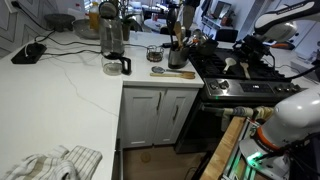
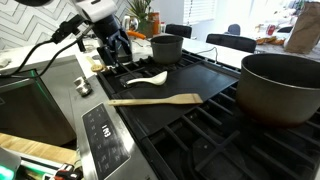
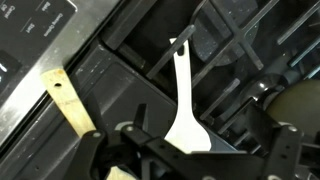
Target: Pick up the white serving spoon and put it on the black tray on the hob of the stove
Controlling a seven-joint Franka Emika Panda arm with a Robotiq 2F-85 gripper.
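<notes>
The white serving spoon (image 2: 148, 78) lies flat on the black tray (image 2: 205, 85), near the tray's far end on the hob (image 2: 235, 145) of the stove (image 2: 105, 135), with no finger touching it. The gripper (image 2: 114, 50) hangs just beyond that end with its jaws spread wide and empty. A wooden spatula (image 2: 155, 100) lies on the tray just beside the spoon, toward the stove's front edge. A small dark pot (image 2: 166, 47) stands close behind the spoon, and a large dark pot (image 2: 282, 85) stands on the burner grate beside the tray. The wrist view alone shows the two fingers (image 3: 100, 158) well apart, the spoon (image 3: 182, 95) running away between them with its bowl nearest the gripper (image 3: 190, 160), and the spatula (image 3: 65, 100) off to one side. An exterior view takes in the wider room: the white countertop (image 1: 70, 80), a glass carafe (image 1: 113, 60) near its middle, a utensil crock (image 1: 178, 55) near the stove-side edge and a crumpled cloth (image 1: 55, 160) at the near corner. The spoon is small but can still be made out there.
</notes>
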